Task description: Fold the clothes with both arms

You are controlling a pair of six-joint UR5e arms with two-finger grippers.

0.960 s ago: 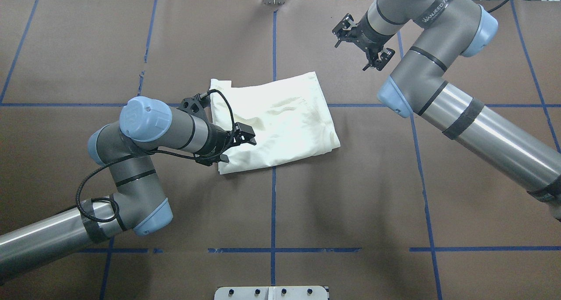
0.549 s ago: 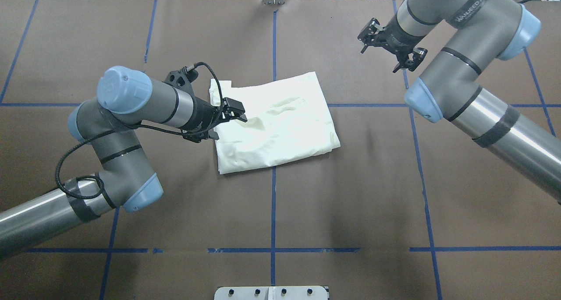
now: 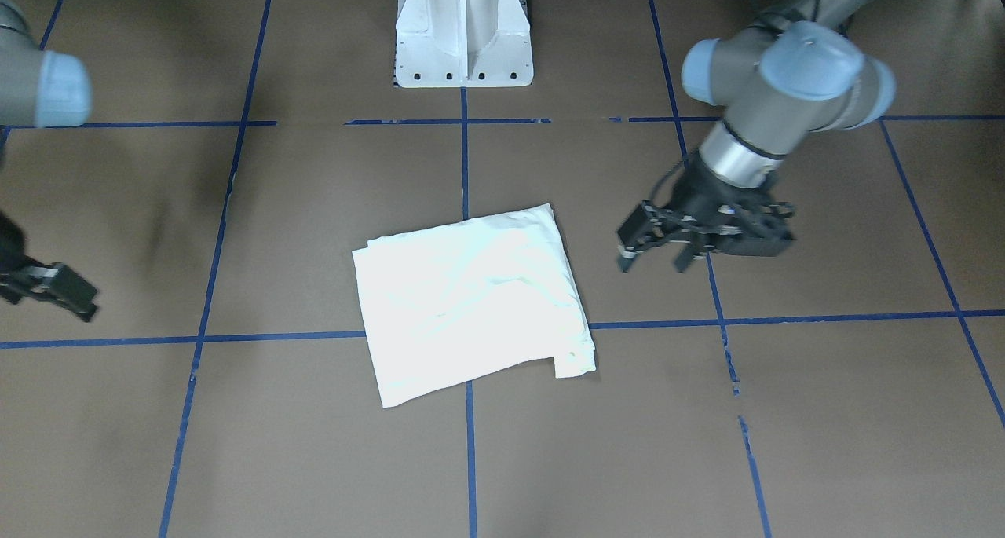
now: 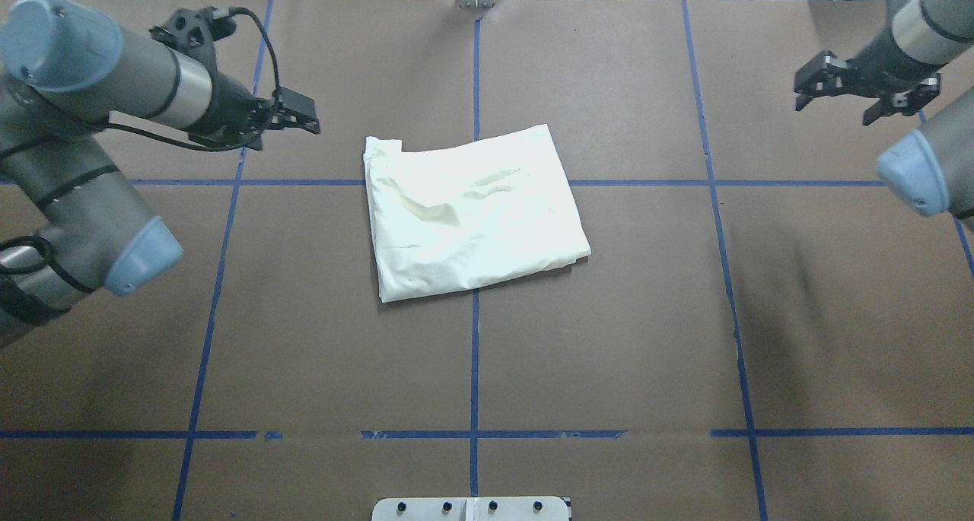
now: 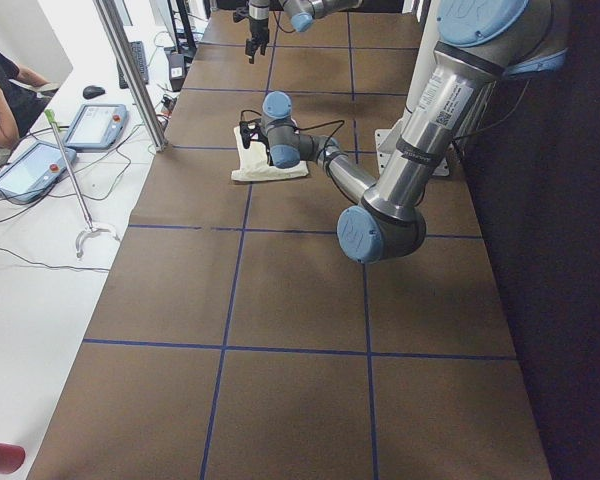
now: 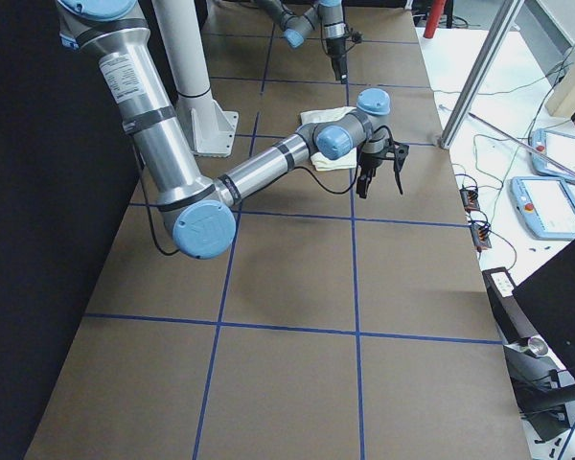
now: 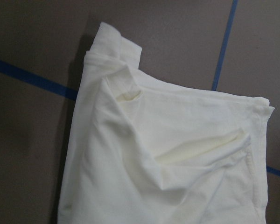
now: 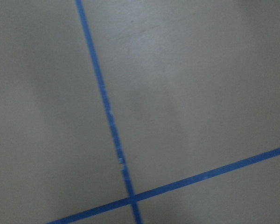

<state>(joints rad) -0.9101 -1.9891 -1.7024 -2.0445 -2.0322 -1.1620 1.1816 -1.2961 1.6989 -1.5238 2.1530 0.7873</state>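
Front-facing view: one cream-white shirt (image 3: 471, 294) lies in the middle of the brown worktop (image 3: 785, 444). It is folded to a rough rectangle, plain side up, with soft wrinkles. The left fingers (image 3: 630, 249) hang near its edge, spread apart and empty, not touching the cloth. The right fingers (image 3: 59, 287) are at the view's edge, well apart from the shirt; their opening I cannot tell here.

Overhead view: two arms, the left arm (image 4: 91, 72) and the right arm (image 4: 921, 19). The left fingers (image 4: 300, 119) are near one far corner of the shirt (image 4: 475, 209). The right fingers (image 4: 808, 87) are spread wide and hold nothing. The shirt covers a crossing of blue tape lines (image 4: 473, 369).

Left side view: the shirt (image 5: 265, 172) is small and flat.

Left wrist view: the shirt (image 7: 168, 158) shows two loose creases and a stitched hem.

Right wrist view: only worktop and two crossing tape lines.
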